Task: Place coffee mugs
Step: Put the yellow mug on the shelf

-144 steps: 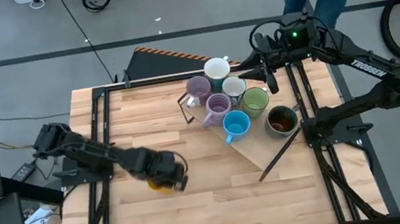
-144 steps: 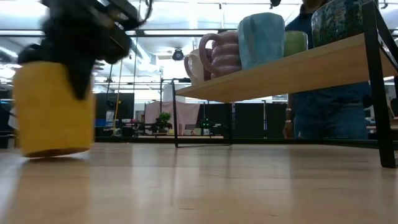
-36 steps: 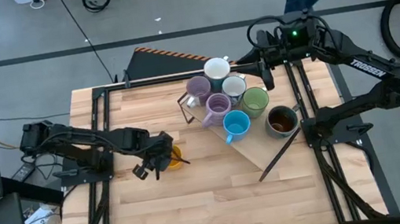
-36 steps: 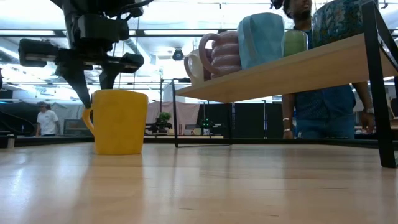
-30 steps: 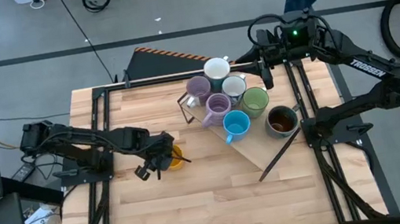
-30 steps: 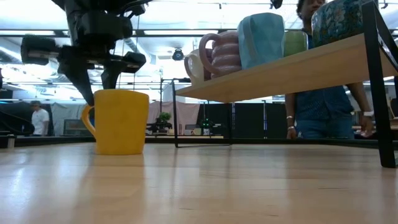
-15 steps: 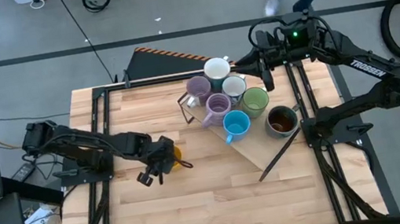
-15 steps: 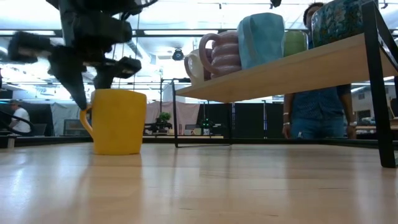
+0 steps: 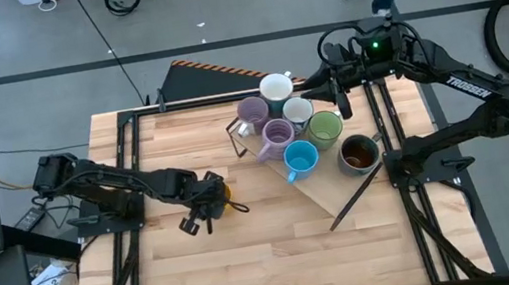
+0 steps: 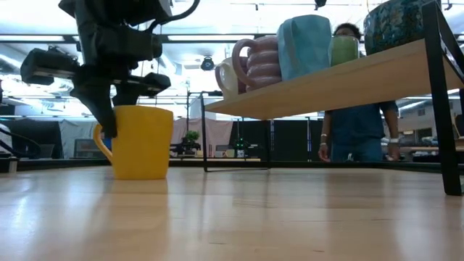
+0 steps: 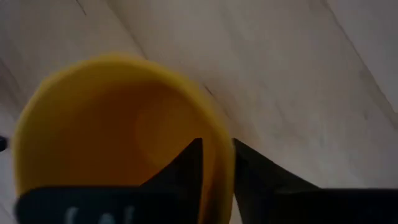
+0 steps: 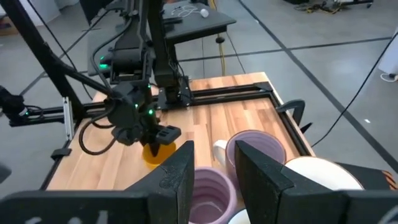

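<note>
A yellow-orange mug [image 9: 226,200] stands upright on the table's left half; it also shows in the low view [image 10: 141,141] with its handle [image 10: 101,145] toward the table's left. My left gripper [image 9: 205,206] is closing on its rim. Seven mugs stand on a raised wooden shelf [image 9: 328,192]: two lavender [image 9: 277,135], two white [image 9: 276,88], a green one [image 9: 324,128], a blue one [image 9: 300,158] and a dark brown one [image 9: 358,153]. My right gripper [image 9: 341,101] is open and empty above the shelf's far side. My left gripper is closing on the mug's wall at the rim [image 11: 217,155], one finger [image 11: 191,163] inside the mug and one [image 11: 252,171] outside, on the side near the handle. The fingers come from above, pointing down. The mug stands upright with its base on the table.
The shelf slopes on a black metal frame [image 10: 442,109], with open space under it. The table's near half is bare wood [image 9: 282,260]. A person [image 10: 351,109] stands beyond the far edge.
My left gripper has come down from just above the mug and toward the table's far edge, so its fingers now straddle the mug's wall. The mug has moved toward the table's far edge and a little right. The person behind has walked about.
</note>
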Action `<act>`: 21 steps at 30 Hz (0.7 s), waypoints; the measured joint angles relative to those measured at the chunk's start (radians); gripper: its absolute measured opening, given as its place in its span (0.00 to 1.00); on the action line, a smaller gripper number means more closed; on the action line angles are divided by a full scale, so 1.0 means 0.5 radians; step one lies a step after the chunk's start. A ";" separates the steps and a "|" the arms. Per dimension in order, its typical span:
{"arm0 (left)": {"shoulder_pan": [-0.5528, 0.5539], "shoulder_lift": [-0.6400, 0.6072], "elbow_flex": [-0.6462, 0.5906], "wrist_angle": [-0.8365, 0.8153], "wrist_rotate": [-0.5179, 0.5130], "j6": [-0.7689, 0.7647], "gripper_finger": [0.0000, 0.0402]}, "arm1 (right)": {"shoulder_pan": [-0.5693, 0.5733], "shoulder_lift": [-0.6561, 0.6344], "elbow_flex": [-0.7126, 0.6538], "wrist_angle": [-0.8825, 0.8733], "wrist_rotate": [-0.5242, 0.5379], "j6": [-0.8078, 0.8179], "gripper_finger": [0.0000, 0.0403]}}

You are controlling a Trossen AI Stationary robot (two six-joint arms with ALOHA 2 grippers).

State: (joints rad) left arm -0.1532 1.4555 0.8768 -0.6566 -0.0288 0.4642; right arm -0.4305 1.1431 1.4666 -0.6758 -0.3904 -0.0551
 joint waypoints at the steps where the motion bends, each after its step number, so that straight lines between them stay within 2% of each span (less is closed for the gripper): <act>1: -0.006 0.000 0.000 0.012 -0.001 -0.020 0.18 | 0.003 0.000 0.000 -0.004 -0.001 0.000 0.30; 5: -0.007 0.000 0.027 -0.014 0.040 -0.167 0.09 | 0.020 0.000 0.000 -0.017 -0.001 0.000 0.30; 11: 0.013 -0.001 0.122 -0.002 0.157 -0.567 0.08 | 0.023 0.000 0.000 -0.016 -0.002 -0.001 0.30; 17: 0.014 -0.002 0.271 0.043 0.160 -1.066 0.10 | 0.023 0.000 0.000 -0.021 0.003 -0.033 0.30; 21: 0.015 -0.002 0.389 0.078 0.157 -1.380 0.09 | 0.023 0.000 0.000 -0.058 0.120 -0.032 0.30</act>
State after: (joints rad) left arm -0.1459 1.4548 1.0711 -0.6178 0.0496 -0.2259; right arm -0.4191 1.1431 1.4666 -0.7047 -0.3306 -0.0712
